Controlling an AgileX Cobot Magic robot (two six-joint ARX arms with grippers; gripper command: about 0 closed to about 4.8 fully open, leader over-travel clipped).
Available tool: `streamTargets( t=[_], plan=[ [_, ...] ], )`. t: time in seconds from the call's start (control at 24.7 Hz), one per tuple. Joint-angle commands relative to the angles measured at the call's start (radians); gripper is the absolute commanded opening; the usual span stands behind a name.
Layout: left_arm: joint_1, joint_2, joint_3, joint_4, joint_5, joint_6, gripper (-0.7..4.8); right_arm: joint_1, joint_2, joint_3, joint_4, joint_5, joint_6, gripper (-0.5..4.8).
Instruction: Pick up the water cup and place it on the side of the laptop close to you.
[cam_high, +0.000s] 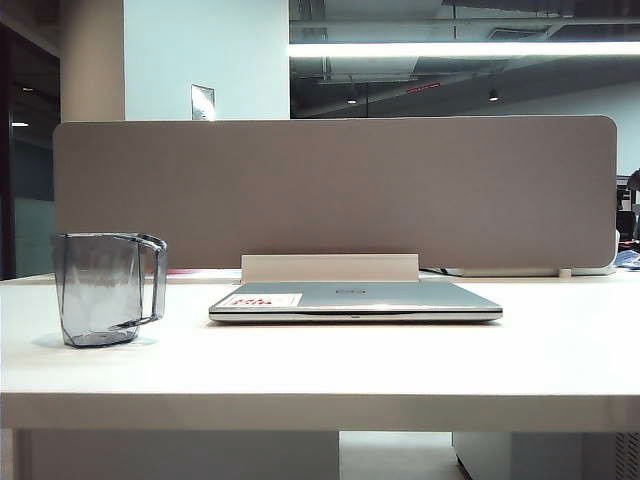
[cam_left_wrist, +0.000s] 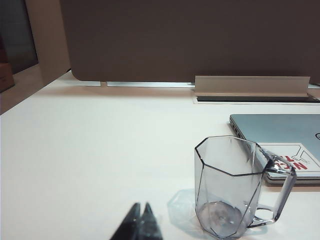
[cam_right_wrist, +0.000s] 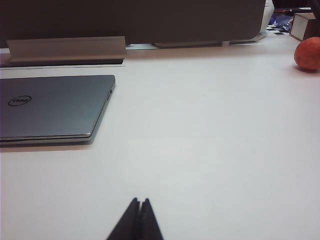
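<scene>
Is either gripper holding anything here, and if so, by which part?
Nothing is held. The left gripper and right gripper are both shut on air above the table; the water cup stands untouched beside the laptop.

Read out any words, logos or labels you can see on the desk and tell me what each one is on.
"DELL", round logo on the lid of the closed laptop.
Red lettering on the white-and-red sticker on that lid, beside the water cup: too blurred to read.
Framed notice on the far wall: too small to read.
Nothing else carries text; the left gripper and right gripper are both shut.
</scene>
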Motion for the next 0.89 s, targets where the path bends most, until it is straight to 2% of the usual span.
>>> streamTargets(
  t=[0.04, 0.77, 0.85, 0.89],
  plan=[
    [0.002, 0.001, 0.003, 0.011, -0.002, 0.008, -0.05, 0.0, -0.002, -0.006, 0.018, 0.001, 0.0, -0.06],
    [0.002, 0.001, 0.003, 0.013, -0.002, 0.006, -0.05, 0.0, -0.002, -0.006, 0.018, -0.004, 0.006, -0.06],
    [0.002, 0.001, 0.003, 0.015, 0.001, -0.028, -0.05, 0.0, -0.002, -0.006, 0.018, -0.003, 0.006, -0.06],
    [0.002, 0.001, 0.003, 0.021, 0.002, -0.077, -0.05, 0.0, -0.002, -0.006, 0.018, -0.003, 0.032, -0.06]
  ],
)
